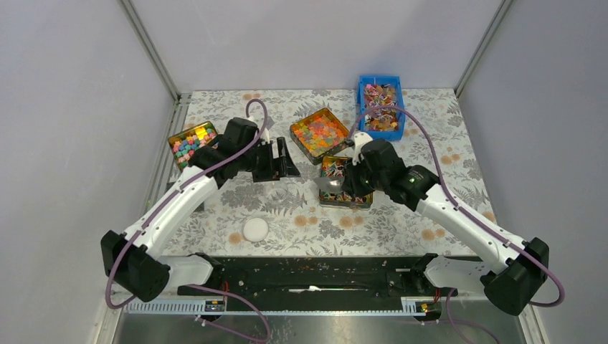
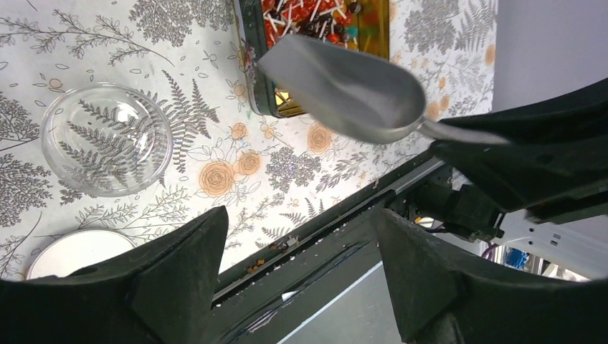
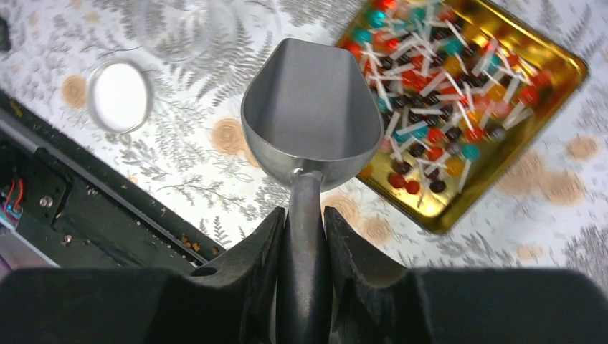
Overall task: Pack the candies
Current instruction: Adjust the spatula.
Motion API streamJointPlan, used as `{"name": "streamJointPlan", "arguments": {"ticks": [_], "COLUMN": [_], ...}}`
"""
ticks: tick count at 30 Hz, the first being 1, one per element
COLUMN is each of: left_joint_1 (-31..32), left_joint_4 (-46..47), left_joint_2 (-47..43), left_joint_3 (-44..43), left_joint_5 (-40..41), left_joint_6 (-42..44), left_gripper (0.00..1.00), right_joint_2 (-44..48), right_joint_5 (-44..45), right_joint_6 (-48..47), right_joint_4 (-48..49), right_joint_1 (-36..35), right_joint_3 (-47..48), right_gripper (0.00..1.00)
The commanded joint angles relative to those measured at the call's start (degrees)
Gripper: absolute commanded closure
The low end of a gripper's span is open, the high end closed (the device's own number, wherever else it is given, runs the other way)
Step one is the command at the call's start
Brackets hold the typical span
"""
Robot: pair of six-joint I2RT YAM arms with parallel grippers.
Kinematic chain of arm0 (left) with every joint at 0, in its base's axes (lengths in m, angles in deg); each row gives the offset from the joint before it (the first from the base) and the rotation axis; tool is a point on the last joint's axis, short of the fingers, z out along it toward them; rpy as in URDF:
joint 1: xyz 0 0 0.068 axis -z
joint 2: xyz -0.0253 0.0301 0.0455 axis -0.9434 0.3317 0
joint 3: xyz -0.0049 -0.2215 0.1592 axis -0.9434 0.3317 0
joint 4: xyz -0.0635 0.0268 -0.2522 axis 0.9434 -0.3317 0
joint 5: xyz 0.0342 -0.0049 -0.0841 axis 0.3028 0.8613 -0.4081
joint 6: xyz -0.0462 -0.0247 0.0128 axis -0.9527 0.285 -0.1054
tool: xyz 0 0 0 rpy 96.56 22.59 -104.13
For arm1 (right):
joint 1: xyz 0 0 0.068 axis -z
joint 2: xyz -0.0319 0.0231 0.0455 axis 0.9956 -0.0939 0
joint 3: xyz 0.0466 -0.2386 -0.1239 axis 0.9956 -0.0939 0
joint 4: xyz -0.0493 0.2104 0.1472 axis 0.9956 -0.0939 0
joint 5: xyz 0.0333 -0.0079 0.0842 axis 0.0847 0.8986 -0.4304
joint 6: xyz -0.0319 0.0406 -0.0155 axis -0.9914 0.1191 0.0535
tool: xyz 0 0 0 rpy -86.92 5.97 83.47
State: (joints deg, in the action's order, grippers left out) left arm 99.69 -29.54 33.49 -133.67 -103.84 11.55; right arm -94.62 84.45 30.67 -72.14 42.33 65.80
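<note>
Right hand [image 3: 305, 218] clamps scoop [image 3: 312, 107] — candies [image 3: 439, 86] tiny, unwrapped, pale-ended.

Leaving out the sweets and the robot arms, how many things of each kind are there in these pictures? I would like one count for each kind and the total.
Gold tins: 3
Blue bin: 1
Glass jar: 1
White lid: 1
Metal scoop: 1
Total: 7

We see a clear glass bowl [image 2: 106, 140] near a white lid [image 1: 255, 229]. We also see a cube-sweet tin [image 1: 172, 142] far left
</note>
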Motion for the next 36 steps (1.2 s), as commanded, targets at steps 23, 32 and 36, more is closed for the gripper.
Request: {"name": "streamJointPlan", "arguments": {"ticks": [23, 32, 36], "left_joint_1": [5.09, 6.13, 7.78], "left_joint_4": [2.26, 4.17, 4.19], "left_joint_2": [35.68, 32.18, 30.43], "left_joint_3": [-24.80, -23.99, -21.65], "left_joint_5": [-15.23, -19.69, -19.45], "left_joint_6": [0.96, -1.41, -1.86], "left_gripper": [0.42, 0.42, 0.45], "right_joint_2": [16.00, 11.61, 9.02], "right_joint_5": [2.38, -3.11, -1.68], "right_joint_6": [2.15, 1.08, 1.43], "right_joint_4": [-10.42, -6.51, -6.25], "right_joint_1": [9.61, 9.59, 9.60], "right_joint_3": [-3.54, -1.51, 1.01], "right_gripper": [1.00, 1.00, 1.00]}}
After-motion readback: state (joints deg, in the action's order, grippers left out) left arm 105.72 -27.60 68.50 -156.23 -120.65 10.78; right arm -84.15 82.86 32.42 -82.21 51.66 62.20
